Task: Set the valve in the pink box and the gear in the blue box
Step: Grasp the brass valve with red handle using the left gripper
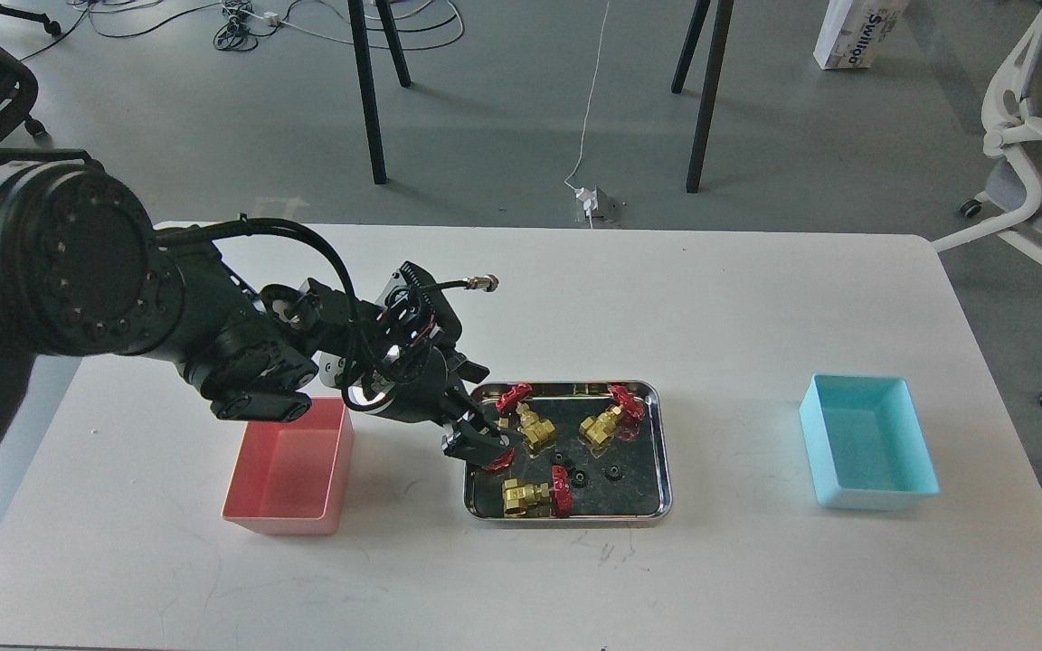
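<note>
Several brass valves with red handwheels lie in a steel tray (662, 452) at mid-table: one at the back left (532, 429), one at the back right (605, 423), one at the front (528, 494). A fourth at the tray's left is mostly hidden under my left gripper (478, 443); only a bit of its red wheel (501, 462) shows. The gripper is still above it, and its dark fingers cannot be told apart. Tiny black gears (613, 471) (580, 478) lie mid-tray. The pink box (290, 466) is left of the tray, the blue box (869, 443) far right. Both boxes hold nothing. My right gripper is out of view.
My left arm (241, 353) stretches over the back edge of the pink box. A white office chair (1027, 145) stands off the table's right. Black stand legs (367, 81) and cables are on the floor behind the table.
</note>
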`<state>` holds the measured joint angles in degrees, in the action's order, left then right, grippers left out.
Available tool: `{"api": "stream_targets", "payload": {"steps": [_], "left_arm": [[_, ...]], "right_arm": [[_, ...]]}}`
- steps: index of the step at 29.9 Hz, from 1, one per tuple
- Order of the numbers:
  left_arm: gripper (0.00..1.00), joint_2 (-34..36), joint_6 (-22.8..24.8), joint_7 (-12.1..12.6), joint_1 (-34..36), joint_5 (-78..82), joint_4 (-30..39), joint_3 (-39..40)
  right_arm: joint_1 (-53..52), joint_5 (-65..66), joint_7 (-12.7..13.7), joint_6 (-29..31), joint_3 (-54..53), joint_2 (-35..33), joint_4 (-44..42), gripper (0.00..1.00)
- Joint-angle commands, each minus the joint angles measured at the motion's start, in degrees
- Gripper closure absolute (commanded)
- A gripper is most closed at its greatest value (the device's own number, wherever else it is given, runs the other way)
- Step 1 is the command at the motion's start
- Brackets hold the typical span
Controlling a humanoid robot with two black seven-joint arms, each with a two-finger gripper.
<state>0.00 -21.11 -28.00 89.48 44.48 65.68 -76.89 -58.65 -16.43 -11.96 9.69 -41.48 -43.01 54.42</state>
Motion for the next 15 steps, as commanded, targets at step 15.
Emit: {"api": "stream_targets", "payload": {"steps": [15], "left_arm": [[0.13, 0.0, -2.0, 0.0, -8.8, 0.6, -10.8, 0.1]], "right_arm": [[1.2, -0.1, 0.0, 0.0, 0.1, -1.6, 0.0, 0.0]]}}
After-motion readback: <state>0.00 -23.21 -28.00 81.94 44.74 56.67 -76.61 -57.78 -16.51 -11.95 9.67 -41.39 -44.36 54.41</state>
